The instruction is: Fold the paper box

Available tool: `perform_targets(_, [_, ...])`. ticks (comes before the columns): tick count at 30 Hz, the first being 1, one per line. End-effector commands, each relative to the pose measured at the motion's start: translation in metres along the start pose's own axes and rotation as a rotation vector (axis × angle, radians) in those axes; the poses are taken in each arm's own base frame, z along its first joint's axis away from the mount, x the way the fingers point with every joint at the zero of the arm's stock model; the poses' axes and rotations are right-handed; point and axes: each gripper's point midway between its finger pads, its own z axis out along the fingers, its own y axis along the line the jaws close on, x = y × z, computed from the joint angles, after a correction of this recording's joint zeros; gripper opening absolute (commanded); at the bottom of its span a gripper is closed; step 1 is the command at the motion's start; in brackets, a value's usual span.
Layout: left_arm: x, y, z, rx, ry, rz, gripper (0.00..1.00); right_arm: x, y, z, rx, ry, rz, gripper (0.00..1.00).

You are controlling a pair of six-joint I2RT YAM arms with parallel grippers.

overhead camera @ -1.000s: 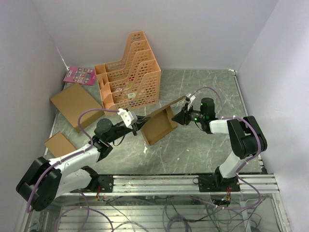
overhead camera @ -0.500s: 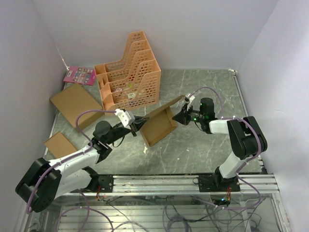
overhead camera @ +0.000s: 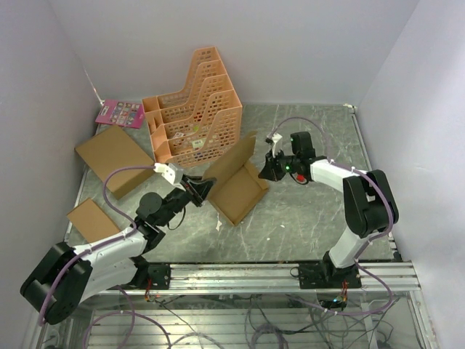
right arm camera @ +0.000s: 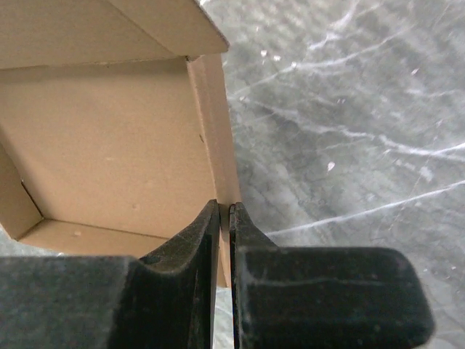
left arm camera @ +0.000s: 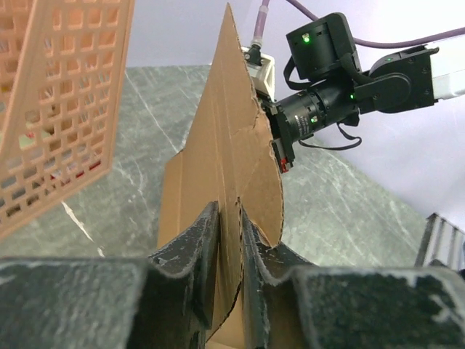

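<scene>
Your paper box [overhead camera: 236, 190] sits on the grey marbled bench [overhead camera: 312, 218] in the middle of the top view, just in front of the orange mesh file rack [overhead camera: 195, 109]. It's a shallow tray with its open side up, and one big panel stands tilted along its far-left side.

Your left pincer [overhead camera: 201, 187] is at the near-left end of that raised panel. From the left wrist, the paper box [left arm camera: 225, 167] runs up edge-on out of the left pincer [left arm camera: 230, 211]. The jaws are narrow, with the cardboard between the dark fingers [left arm camera: 190, 247] and the pads close on either side of it. The file rack [left arm camera: 58, 109] fills the left of that view, and your right arm's wrist shows beyond the panel.

Your right pincer [overhead camera: 264, 169] is at the tray's right side. Through the right wrist you look into the paper box [right arm camera: 109, 145], at its floor, a corner and a flap across the top. The right wall runs down into the right pincer [right arm camera: 224, 207], whose jaws are drawn to a thin slit on the wall's edge. Bare bench [right arm camera: 349, 109] lies to the right.

Off to the left, well apart from the action, lie a larger flat cardboard box [overhead camera: 115, 158], a smaller cardboard box [overhead camera: 90, 216] nearer your left arm, and a pink card [overhead camera: 120, 113] by the wall.
</scene>
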Motion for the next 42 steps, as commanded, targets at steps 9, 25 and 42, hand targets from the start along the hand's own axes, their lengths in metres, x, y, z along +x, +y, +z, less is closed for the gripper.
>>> perform_targets(9, [0.019, 0.013, -0.009, -0.12, 0.039, -0.149, 0.45, 0.049, 0.007, -0.001, 0.06, 0.262, -0.003, 0.0])
perform_targets(25, [0.048, 0.015, -0.005, -0.115, 0.166, -0.088, 0.07, 0.054, 0.01, 0.012, 0.074, 0.319, -0.08, 0.13])
perform_targets(42, [0.044, 0.014, -0.005, -0.108, 0.169, -0.063, 0.07, 0.06, -0.008, 0.023, 0.225, 0.384, -0.191, 0.0])
